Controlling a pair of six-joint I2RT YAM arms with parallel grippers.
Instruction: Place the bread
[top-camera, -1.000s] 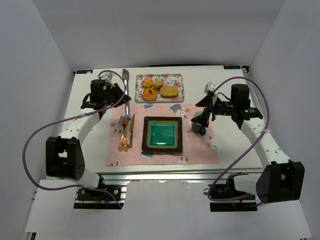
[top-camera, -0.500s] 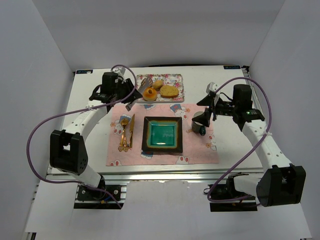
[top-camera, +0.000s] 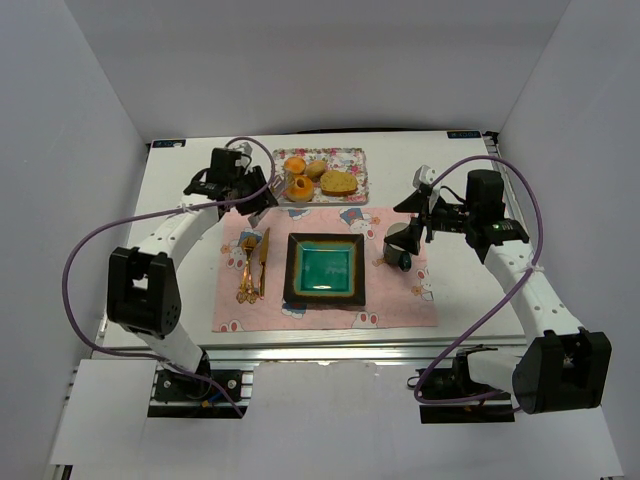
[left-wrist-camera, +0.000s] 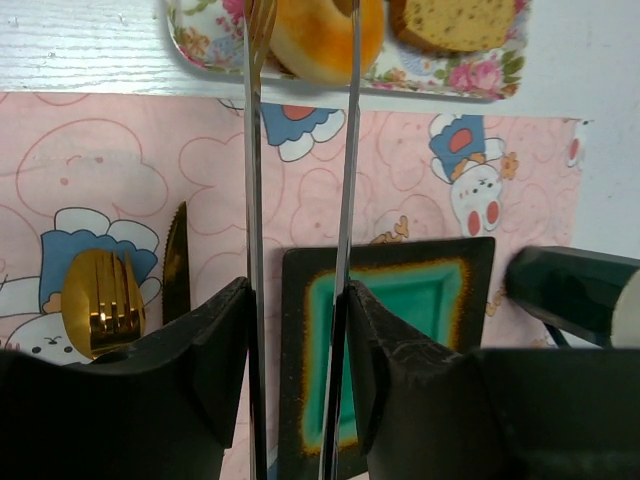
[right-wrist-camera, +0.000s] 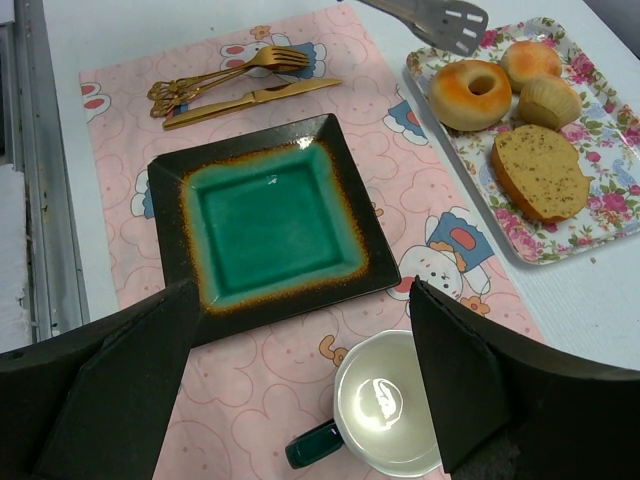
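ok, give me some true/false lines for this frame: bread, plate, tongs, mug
The green plate is empty. True.
The ring bun sits on the plate. False: it is on the floral tray.
The left gripper holds tongs. True.
The mug stands left of the plate. False: it stands on the plate's right, on the pink mat.
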